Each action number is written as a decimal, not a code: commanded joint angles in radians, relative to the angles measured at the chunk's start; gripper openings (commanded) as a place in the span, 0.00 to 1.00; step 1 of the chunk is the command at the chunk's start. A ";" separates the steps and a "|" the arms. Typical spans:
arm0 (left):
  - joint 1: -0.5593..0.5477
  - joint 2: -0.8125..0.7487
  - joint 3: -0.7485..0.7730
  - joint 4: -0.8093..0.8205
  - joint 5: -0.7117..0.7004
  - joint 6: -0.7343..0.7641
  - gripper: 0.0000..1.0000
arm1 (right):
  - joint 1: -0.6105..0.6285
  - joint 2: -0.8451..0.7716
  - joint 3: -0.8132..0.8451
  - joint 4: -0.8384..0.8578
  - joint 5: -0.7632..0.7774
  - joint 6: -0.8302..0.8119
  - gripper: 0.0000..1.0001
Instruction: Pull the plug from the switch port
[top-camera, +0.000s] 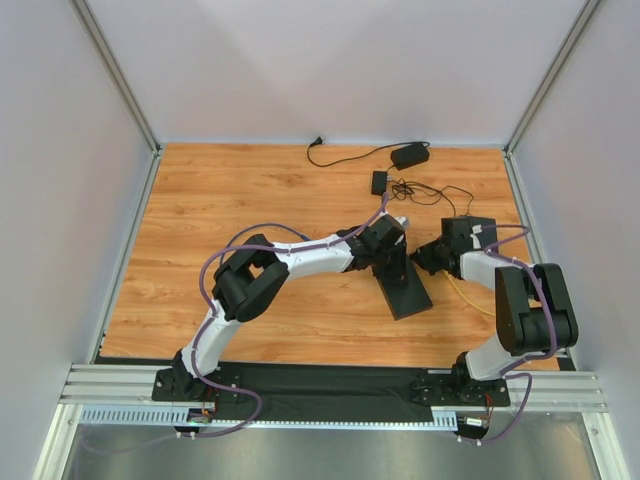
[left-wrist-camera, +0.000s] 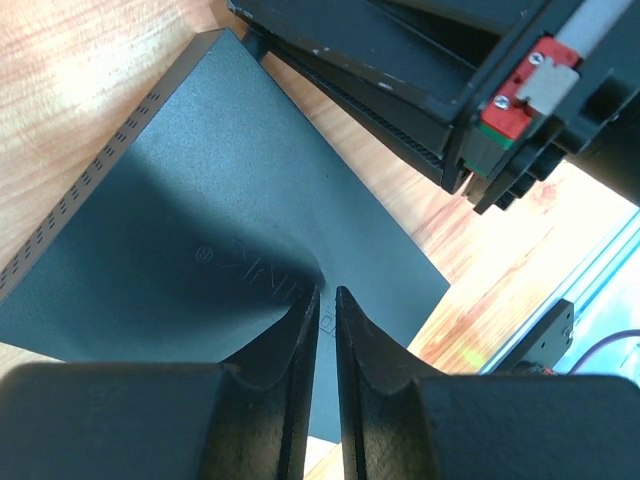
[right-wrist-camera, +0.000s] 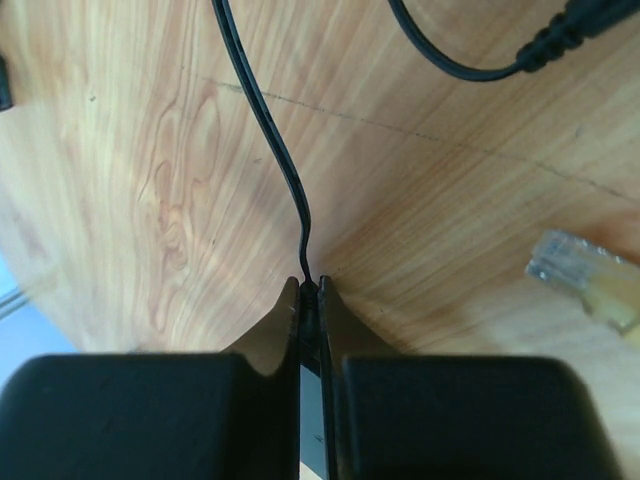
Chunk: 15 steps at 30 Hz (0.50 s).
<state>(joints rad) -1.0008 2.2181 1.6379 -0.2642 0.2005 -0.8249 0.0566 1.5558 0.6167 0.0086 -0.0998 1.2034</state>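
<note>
The right gripper (right-wrist-camera: 311, 286) has its jaws squeezed tight on a thin black cable (right-wrist-camera: 275, 140). The left gripper (left-wrist-camera: 328, 305) has its jaws close together, holding nothing, over the switch (left-wrist-camera: 200, 220) mid-table. A clear plug (right-wrist-camera: 575, 268) lies loose on the table (right-wrist-camera: 120, 200), but the pulling is not done yet.

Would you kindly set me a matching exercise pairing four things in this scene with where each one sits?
Things:
1. switch
2. thin black cable
3. clear plug
4. power adapter

Places:
A. near the far edge of the table
B. pinched in the right gripper
C. lying loose, plugged into nothing
D. beneath the left gripper

Pairs: 1-D, 2-B, 3-C, 4-A
</note>
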 joint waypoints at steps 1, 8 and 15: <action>-0.027 0.126 -0.093 -0.267 -0.018 0.038 0.21 | 0.015 0.033 0.119 -0.206 0.340 -0.019 0.00; -0.027 0.129 -0.118 -0.247 -0.012 0.030 0.20 | 0.069 0.035 0.225 -0.375 0.528 -0.079 0.00; -0.027 0.132 -0.109 -0.242 -0.006 0.032 0.20 | 0.091 0.070 0.298 -0.268 0.433 -0.231 0.00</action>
<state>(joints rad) -1.0012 2.2246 1.6169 -0.2008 0.2260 -0.8322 0.1635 1.6093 0.8566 -0.3885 0.2245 1.0775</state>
